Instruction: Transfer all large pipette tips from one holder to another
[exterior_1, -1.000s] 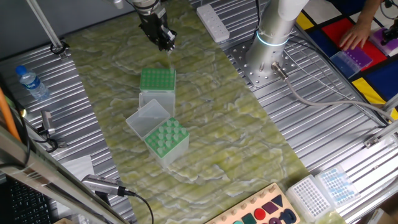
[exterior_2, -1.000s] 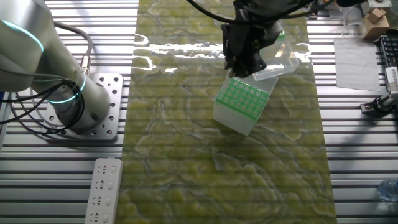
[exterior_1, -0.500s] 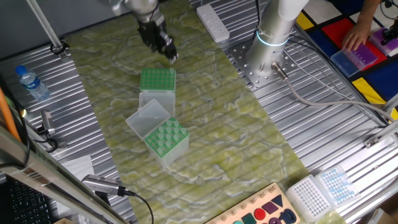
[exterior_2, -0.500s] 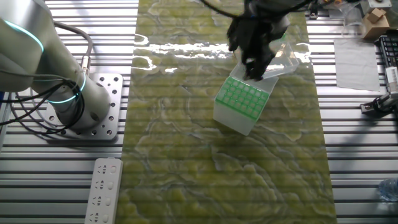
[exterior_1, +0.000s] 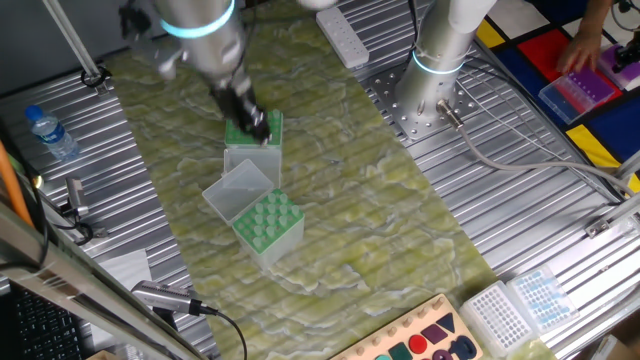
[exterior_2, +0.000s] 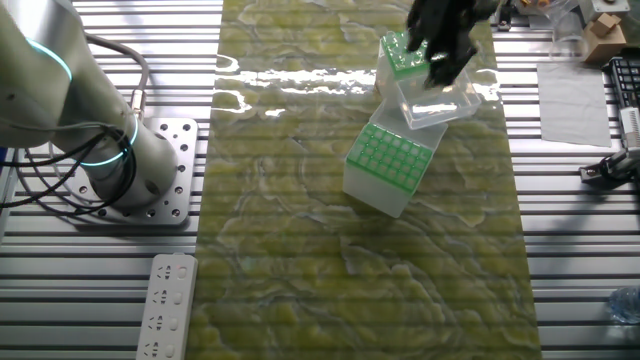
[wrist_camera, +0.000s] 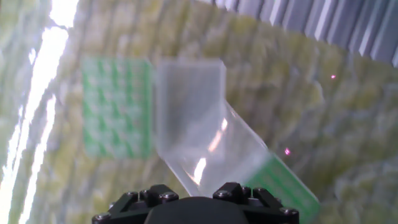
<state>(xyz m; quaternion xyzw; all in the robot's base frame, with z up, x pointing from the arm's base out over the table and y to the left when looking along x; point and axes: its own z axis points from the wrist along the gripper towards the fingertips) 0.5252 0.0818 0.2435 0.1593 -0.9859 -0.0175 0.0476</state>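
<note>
The robot arm (exterior_1: 195, 30) is built of smooth silver-grey rounded links, and a thin glowing cyan ring circles each joint — one shows on the upright base column (exterior_1: 440, 45), another on the link above the wrist. Its round foot sits on a perforated metal plate (exterior_2: 165, 170) dotted with bolt holes. The gripper (exterior_1: 250, 122) is black and blurred; black screw heads line its housing in the hand view.
</note>
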